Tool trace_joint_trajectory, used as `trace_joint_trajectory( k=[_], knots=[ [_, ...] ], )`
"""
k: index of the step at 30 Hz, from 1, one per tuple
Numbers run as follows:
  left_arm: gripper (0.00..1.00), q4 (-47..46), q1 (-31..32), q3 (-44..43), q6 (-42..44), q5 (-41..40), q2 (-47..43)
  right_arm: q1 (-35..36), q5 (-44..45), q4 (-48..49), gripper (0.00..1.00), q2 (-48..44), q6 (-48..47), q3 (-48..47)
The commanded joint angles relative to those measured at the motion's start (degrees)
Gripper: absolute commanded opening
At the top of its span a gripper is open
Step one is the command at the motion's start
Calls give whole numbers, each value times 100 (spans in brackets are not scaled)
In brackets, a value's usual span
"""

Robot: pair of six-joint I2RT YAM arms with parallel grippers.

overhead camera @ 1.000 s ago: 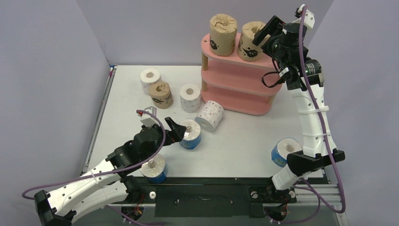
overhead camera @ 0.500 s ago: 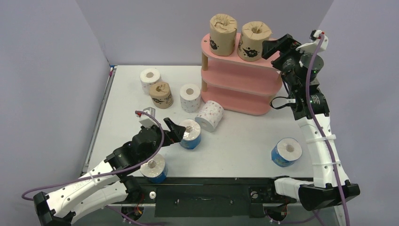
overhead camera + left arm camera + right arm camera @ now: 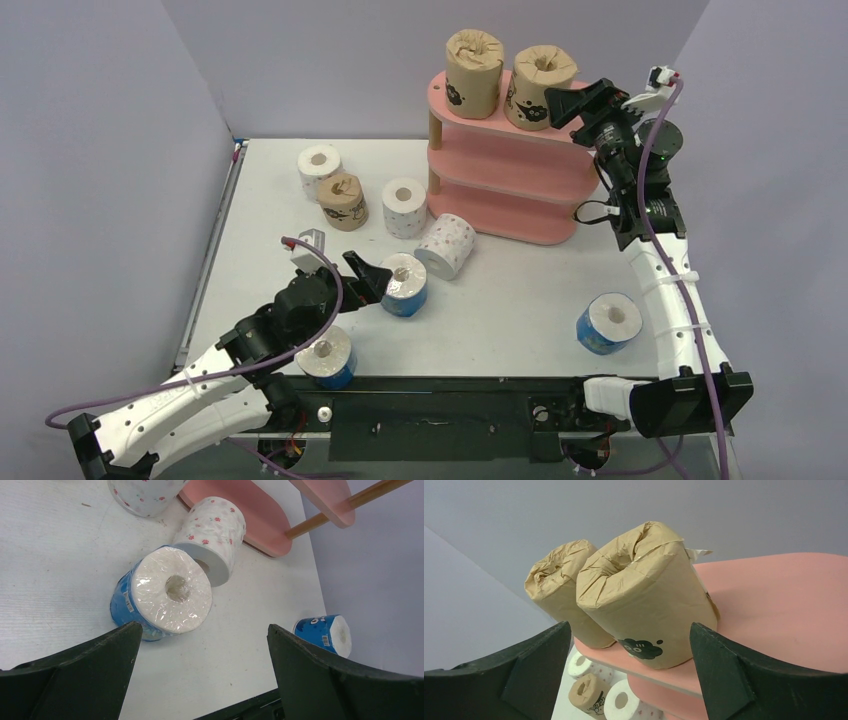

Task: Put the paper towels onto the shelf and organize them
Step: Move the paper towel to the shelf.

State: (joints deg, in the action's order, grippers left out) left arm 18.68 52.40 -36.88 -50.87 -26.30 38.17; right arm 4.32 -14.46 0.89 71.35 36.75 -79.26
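Observation:
The pink shelf (image 3: 505, 190) stands at the back right. On its top board (image 3: 784, 600) stand two brown paper towels (image 3: 474, 72) (image 3: 538, 85). My right gripper (image 3: 575, 103) hovers open just right of the nearer brown roll (image 3: 644, 595), holding nothing. A third brown roll (image 3: 343, 201) stands on the table with two upright white dotted rolls (image 3: 320, 170) (image 3: 405, 206); another white roll (image 3: 446, 245) lies on its side. My left gripper (image 3: 368, 278) is open and empty, just short of a blue roll (image 3: 165, 592). Two more blue rolls (image 3: 327, 357) (image 3: 608, 322) sit near the front edge.
The shelf's middle and bottom boards (image 3: 520, 215) hold nothing. Grey walls close in the table on the left, back and right. The left arm lies over the front-left blue roll. The black front rail (image 3: 440, 415) runs along the near edge.
My right gripper has turned beside the brown roll on the top board and opened wider. The left gripper has stayed just short of the blue roll.

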Motion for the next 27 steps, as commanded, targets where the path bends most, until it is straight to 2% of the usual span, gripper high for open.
trace_joint_trajectory(
  k=[1,9,27],
  knots=[
    [97,-21,-18,31,-58,11,-54,-10,-228,447,84,103,-140,-6],
    [96,-43,-16,70,-76,25,-22,267,314,-336,84,279,-790,-303],
    [96,-37,-19,135,-103,-13,-55,488,426,-511,83,552,-970,-425]
  ],
)
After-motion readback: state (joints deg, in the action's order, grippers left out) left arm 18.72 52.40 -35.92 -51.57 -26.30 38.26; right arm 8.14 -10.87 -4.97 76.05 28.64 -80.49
